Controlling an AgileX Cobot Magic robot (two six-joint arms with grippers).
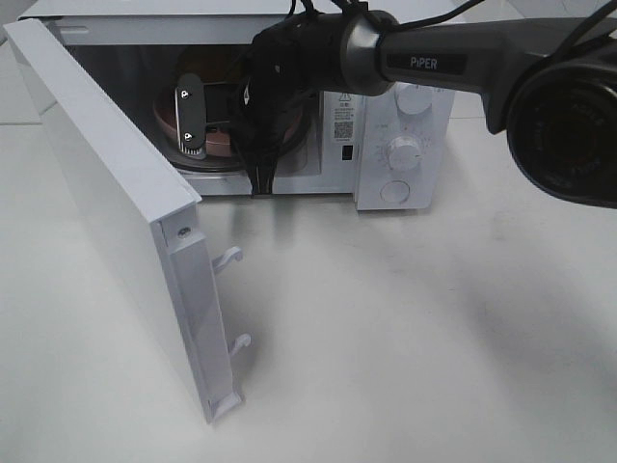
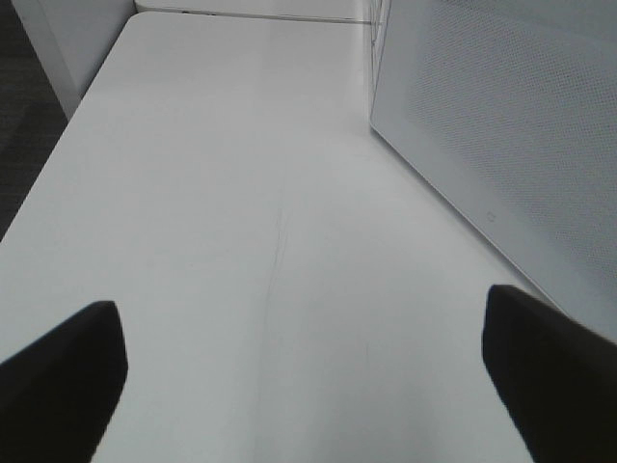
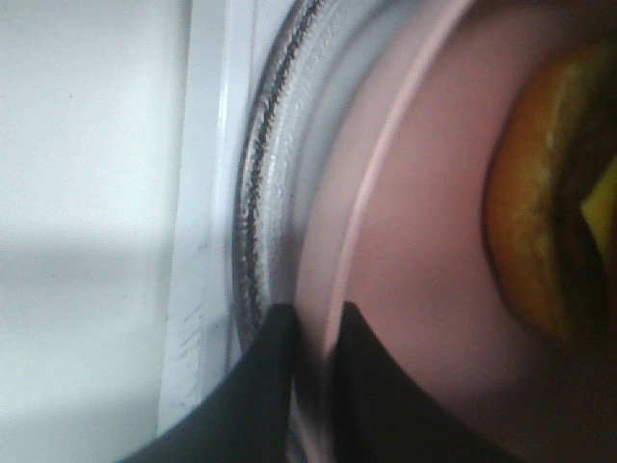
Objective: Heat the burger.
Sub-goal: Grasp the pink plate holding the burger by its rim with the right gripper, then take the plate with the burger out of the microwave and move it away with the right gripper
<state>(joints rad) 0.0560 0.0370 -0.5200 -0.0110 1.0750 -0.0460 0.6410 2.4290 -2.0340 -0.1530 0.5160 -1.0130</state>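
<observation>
The burger, with a golden bun, dark patty and a bit of yellow cheese, sits on a pink plate on the glass turntable inside the open microwave. My right gripper is shut on the plate's rim, one finger on each side. In the high view the right gripper reaches into the cavity over the plate. The arm hides most of the burger, and only a brown patch shows. My left gripper is open and empty above the bare table, out of the high view.
The microwave door stands swung out to the left, its latch hooks facing the table. The control panel with two knobs is right of the cavity. In the left wrist view a white perforated panel stands beside the white table.
</observation>
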